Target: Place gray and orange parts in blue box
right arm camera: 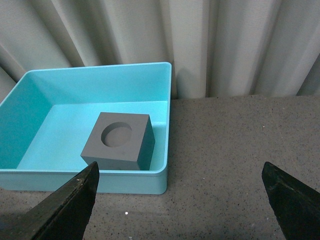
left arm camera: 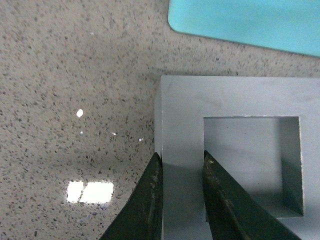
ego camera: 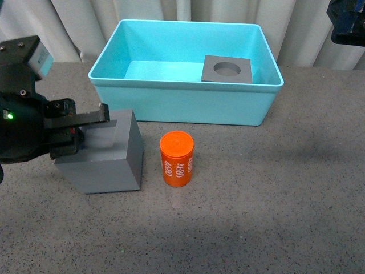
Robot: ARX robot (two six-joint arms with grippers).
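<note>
My left gripper [ego camera: 85,127] is shut on one wall of the gray cube with the square recess [ego camera: 108,160], which rests on the table left of the orange cylinder [ego camera: 177,158] with white numerals. In the left wrist view one finger [left arm camera: 220,200] is inside the recess and the other outside the cube [left arm camera: 240,100]. The gray cube with the round recess [ego camera: 227,69] lies inside the blue box [ego camera: 171,103], also in the right wrist view [right arm camera: 120,141]. My right gripper [right arm camera: 182,195] is open, high above the table beside the box [right arm camera: 155,182].
Pale curtains [ego camera: 171,10] hang behind the box. The speckled gray table [ego camera: 274,188] spreads in front and to the right. Part of the right arm [ego camera: 348,23] shows at the top right corner.
</note>
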